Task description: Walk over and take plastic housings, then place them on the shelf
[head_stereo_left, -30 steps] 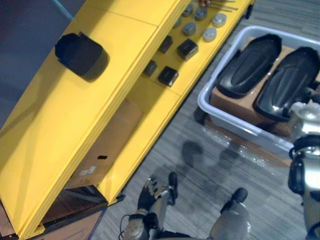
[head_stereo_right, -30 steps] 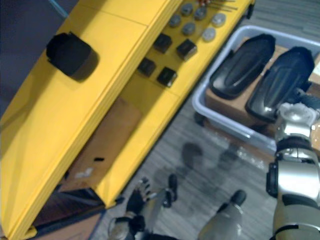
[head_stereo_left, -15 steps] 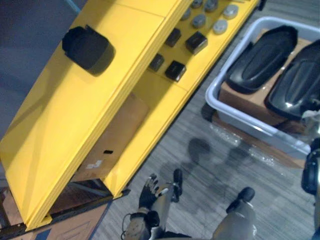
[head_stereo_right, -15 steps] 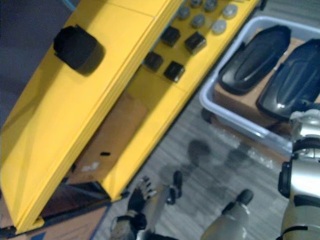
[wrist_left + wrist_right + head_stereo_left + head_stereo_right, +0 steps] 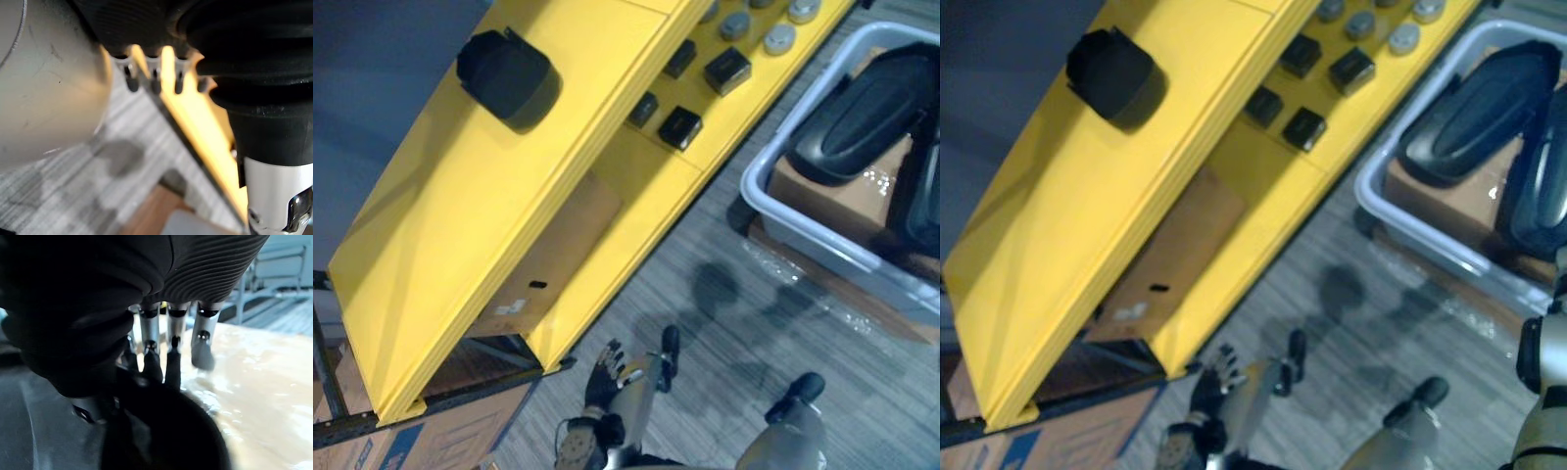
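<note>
Two long black plastic housings lie in a grey tub (image 5: 762, 196): one (image 5: 862, 113) to the left, the other (image 5: 1538, 186) at the right edge. In the right wrist view my right hand (image 5: 171, 342) has its fingers bent down over the rim of a black housing (image 5: 161, 431), dark tips on its edge. A smaller black housing (image 5: 504, 73) sits on top of the yellow shelf (image 5: 450, 225). Down by my side, my left hand (image 5: 605, 370) hangs with straight fingers (image 5: 154, 81) and holds nothing.
The shelf's lower tier carries small black boxes (image 5: 726, 69) and grey discs (image 5: 778, 39). A cardboard box (image 5: 548, 255) sits under the shelf, more cartons (image 5: 411, 441) at the lower left. The housings rest on a film-covered cardboard box (image 5: 842, 191) inside the tub. Grey carpet lies between the shelf and the tub.
The whole picture has shifted, so shelf and tub now sit further right. My right arm stays at the right-hand housing. The left hand has moved slightly.
</note>
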Controlling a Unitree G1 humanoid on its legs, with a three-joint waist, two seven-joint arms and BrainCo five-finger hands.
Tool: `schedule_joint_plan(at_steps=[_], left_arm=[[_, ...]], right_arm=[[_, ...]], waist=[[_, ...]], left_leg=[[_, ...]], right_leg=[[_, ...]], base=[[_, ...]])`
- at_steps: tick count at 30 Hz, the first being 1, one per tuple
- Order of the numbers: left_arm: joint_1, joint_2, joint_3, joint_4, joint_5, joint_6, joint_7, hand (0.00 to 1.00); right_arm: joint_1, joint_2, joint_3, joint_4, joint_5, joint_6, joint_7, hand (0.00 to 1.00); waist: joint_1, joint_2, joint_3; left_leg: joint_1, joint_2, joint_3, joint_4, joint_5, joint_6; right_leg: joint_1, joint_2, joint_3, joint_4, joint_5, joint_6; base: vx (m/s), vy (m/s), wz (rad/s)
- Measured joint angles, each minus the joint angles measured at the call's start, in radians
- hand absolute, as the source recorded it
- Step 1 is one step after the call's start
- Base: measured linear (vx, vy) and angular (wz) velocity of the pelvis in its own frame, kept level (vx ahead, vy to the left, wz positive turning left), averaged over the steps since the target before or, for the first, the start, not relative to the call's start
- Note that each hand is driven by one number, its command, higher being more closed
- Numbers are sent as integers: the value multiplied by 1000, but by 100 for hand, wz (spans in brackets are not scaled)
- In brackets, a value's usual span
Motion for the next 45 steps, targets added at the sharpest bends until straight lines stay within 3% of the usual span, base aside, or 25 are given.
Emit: schedule_joint_plan(at_steps=[6,12,17,20,25,28,32,36,41,45], left_arm=[[17,4,-30,-136,9,12,-35,0],[40,47,-26,-278,-2,20,-3,0],[60,67,23,-390,-32,23,14,0],[63,92,59,-479,-39,51,-2,0],[56,137,119,-649,-24,77,-22,0],[-8,163,154,-717,8,115,-30,0],[-144,162,169,-720,24,226,-42,0],[-291,164,165,-678,113,314,-42,0],[-631,205,172,-355,151,414,-31,0],[-858,208,176,-114,159,455,11,0]], right_arm=[[-11,5,1,30,-81,-23,34,100],[-51,6,65,23,-100,-133,-38,100],[-54,18,71,-68,-97,-183,-133,100],[-50,41,71,-158,-84,-215,-197,100],[52,78,62,-360,-66,-222,-279,100],[132,155,30,-478,-70,-237,-298,100],[278,265,25,-640,-102,-241,-296,100],[340,327,25,-736,-169,-251,-281,100],[354,358,27,-833,-237,-317,-267,100],[324,380,44,-838,-276,-376,-267,100]], waist=[[-3,-10,8],[-26,-22,16],[-49,-76,55],[-69,-117,83],[-88,-141,85],[-98,-167,60],[-128,-213,0],[-155,-232,-60],[-205,-257,-97],[-235,-274,-106]], left_leg=[[49,1,6,-40,15,0],[79,23,3,-79,26,-14],[143,43,8,-124,35,-24],[166,51,12,-141,39,-30],[249,61,13,-192,45,-40],[276,83,26,-238,65,-56],[349,103,63,-299,82,-66],[398,119,114,-314,82,-66],[435,130,178,-332,84,-70],[411,141,227,-341,95,-81]], right_leg=[[40,6,-6,-29,3,0],[73,37,-23,-61,8,-3],[130,66,-31,-97,8,-4],[146,76,-34,-107,8,-5],[229,99,-54,-155,12,-9],[242,129,-53,-190,22,-21],[283,153,-39,-223,27,-24],[310,179,-1,-271,58,-30],[308,201,59,-317,88,-38],[254,223,100,-350,127,-51]], base=[[3,0,-1],[24,-20,-1],[42,-33,-5],[27,-30,-5],[25,-19,0],[20,-54,-12],[55,-29,-18],[27,-17,-35],[-53,-14,-38],[-128,-41,-37]])
